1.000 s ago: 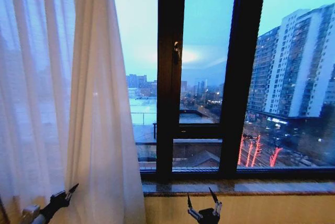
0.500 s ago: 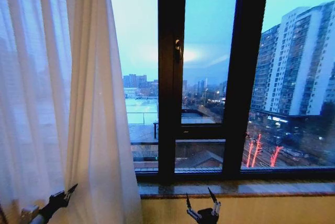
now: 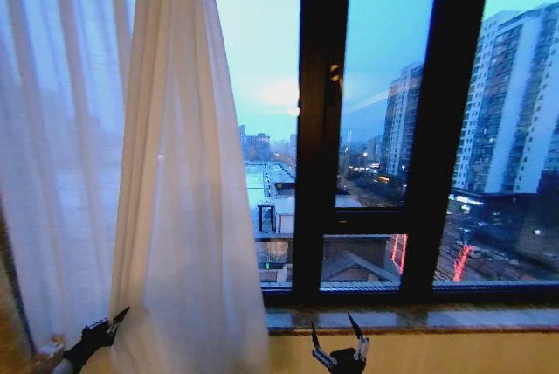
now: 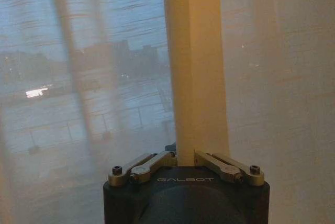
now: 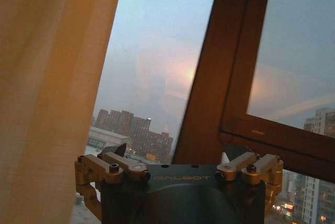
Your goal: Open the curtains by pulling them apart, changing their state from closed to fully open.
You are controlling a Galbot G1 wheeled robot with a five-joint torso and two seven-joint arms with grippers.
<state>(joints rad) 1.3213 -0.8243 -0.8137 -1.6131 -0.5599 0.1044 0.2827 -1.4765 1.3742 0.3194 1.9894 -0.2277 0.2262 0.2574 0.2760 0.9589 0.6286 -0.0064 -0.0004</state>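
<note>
The sheer white curtains (image 3: 175, 217) hang bunched over the left half of the head view, and bare window glass shows to their right. My left gripper (image 3: 118, 315) is low at the left, shut on a fold of the curtain. In the left wrist view that fold (image 4: 196, 77) runs straight up from between the closed fingers of the left gripper (image 4: 186, 157). My right gripper (image 3: 336, 332) sits low in the middle, open and holding nothing, in front of the window sill. The right wrist view shows the right gripper (image 5: 175, 156) with its fingers spread, and the curtain (image 5: 47, 93) beside it, apart from it.
A dark window frame (image 3: 319, 129) with a handle (image 3: 334, 72) stands right of the curtain. A stone sill (image 3: 410, 317) runs below the glass, above a cream wall (image 3: 437, 355). A brown strip (image 3: 7, 304) edges the far left.
The whole head view has shifted right, so the camera has moved sideways to the left. More curtain shows at the left. Both grippers keep their places in the picture.
</note>
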